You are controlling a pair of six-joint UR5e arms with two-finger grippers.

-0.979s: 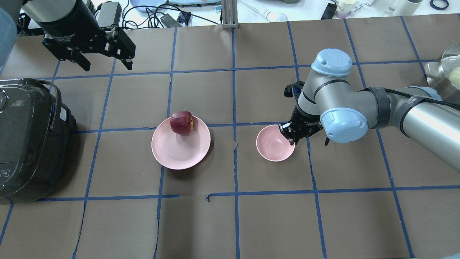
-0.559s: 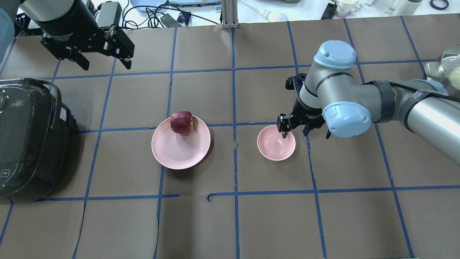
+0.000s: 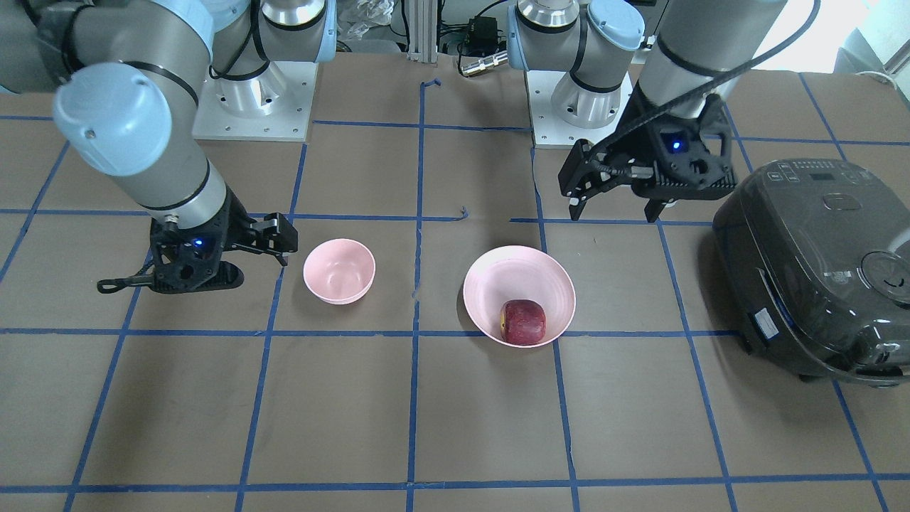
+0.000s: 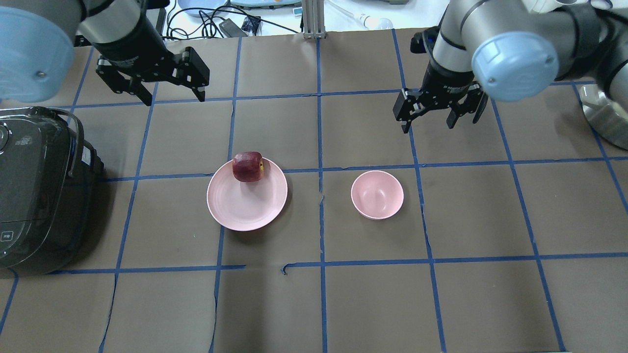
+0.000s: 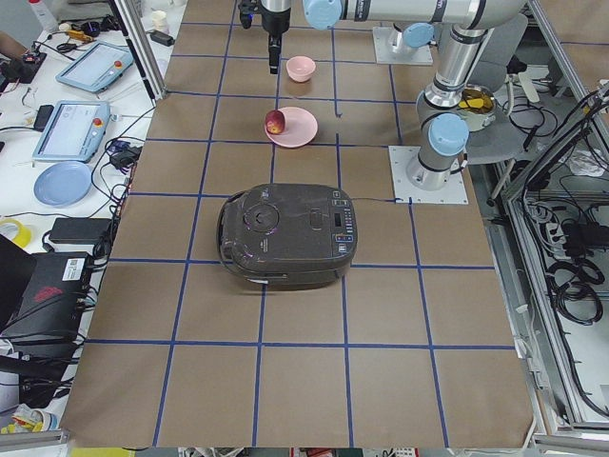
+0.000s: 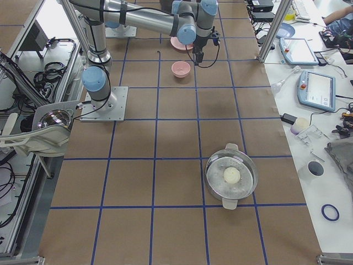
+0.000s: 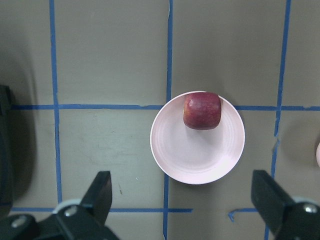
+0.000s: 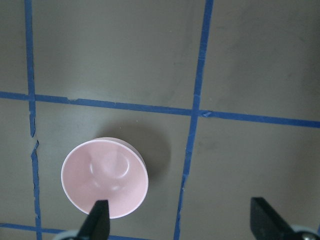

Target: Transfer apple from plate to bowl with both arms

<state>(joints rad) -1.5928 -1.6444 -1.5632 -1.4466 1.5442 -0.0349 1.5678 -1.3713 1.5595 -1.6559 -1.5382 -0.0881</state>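
While the apple (image 4: 248,166) sits on the pale pink plate (image 4: 245,208), close to the rim on the side away from the robot, both pincers hang in the air with nothing in them. The left gripper (image 4: 174,99) has its jaws spread wide, holds nothing and touches nothing. It hovers above the brown, blue-taped table (image 4: 314,304), beyond the plate and a little toward the black rice cooker (image 4: 34,191). In the left wrist view the whole plate and the apple lie in the span between its two black fingers (image 7: 100,192). The right gripper (image 4: 427,126) is likewise spread wide and grips nothing. It is raised over the table beyond the small pink bowl (image 4: 377,194) and slightly to its outer side, well clear of the rim. The bowl stands upright just beside the plate, the two not touching, with a blue tape line between them.
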